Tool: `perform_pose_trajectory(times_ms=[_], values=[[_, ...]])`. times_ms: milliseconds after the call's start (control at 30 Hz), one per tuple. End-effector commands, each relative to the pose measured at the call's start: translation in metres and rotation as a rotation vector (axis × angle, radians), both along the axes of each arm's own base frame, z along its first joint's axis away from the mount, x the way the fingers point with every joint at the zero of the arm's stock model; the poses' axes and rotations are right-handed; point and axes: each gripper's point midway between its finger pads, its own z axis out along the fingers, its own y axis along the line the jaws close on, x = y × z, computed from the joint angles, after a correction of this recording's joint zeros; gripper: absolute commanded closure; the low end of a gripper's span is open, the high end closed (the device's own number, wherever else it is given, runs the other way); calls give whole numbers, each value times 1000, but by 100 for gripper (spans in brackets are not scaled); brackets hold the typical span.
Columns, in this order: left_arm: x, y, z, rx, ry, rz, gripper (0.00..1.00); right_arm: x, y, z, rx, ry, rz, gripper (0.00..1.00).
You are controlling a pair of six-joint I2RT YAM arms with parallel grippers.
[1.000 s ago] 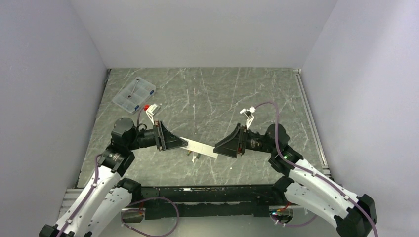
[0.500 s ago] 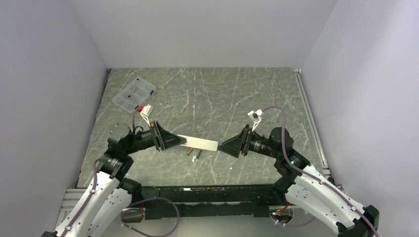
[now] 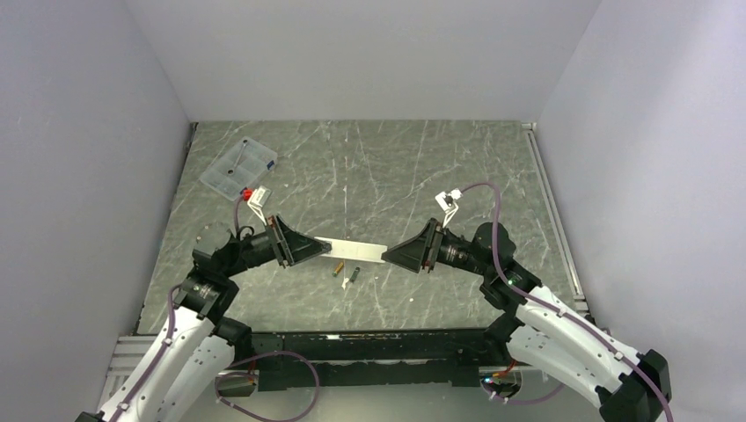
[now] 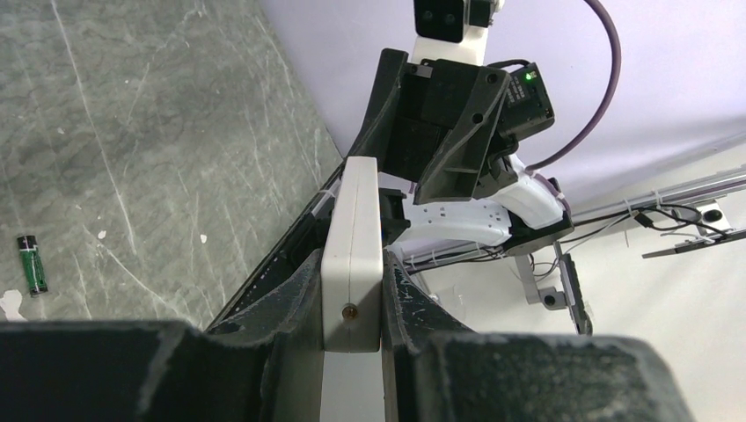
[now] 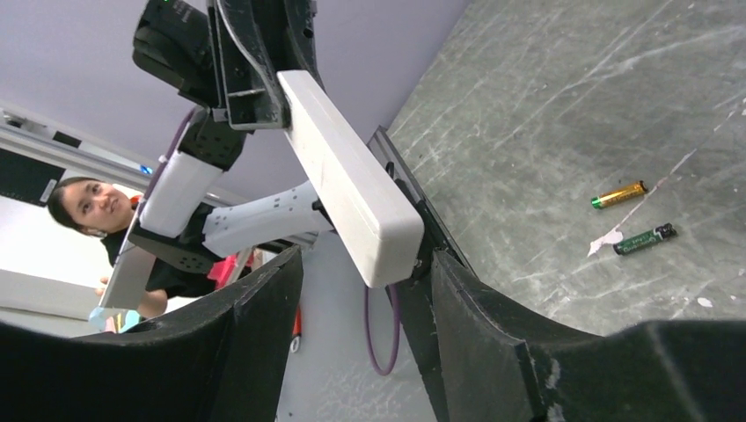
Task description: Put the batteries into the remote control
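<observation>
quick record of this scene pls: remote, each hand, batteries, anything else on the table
remote control: held up off the table, between both hands
left hand: shut on one end of the remote control
right hand: open, the other end between its fingers
copper battery: lying on the table, not loaded
green battery: lying beside it, not loaded
clear box: far left corner

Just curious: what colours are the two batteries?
A coppery-gold battery and a dark-green battery; best in the right wrist view.
</observation>
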Motion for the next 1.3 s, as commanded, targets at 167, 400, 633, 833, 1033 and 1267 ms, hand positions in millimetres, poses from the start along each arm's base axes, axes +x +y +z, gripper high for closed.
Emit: perform_pose_trajectory(times_ms=[167,400,633,833,1033,1267], values=[[2,-1,10,-58,-31,6,100,4,5,24,80,-47,10,44],[3,-1,11,-71,-32,15,100,6,6,20,75,-35,-2,47],[4,0,14,-67,-39,19,100,10,6,12,64,-5,-21,51],[4,1,18,-67,-51,25,100,13,6,8,54,3,-35,51],[3,2,18,-56,-54,32,100,12,4,10,64,-4,-42,50],[4,0,20,-75,-57,24,100,12,7,10,76,12,-25,51]])
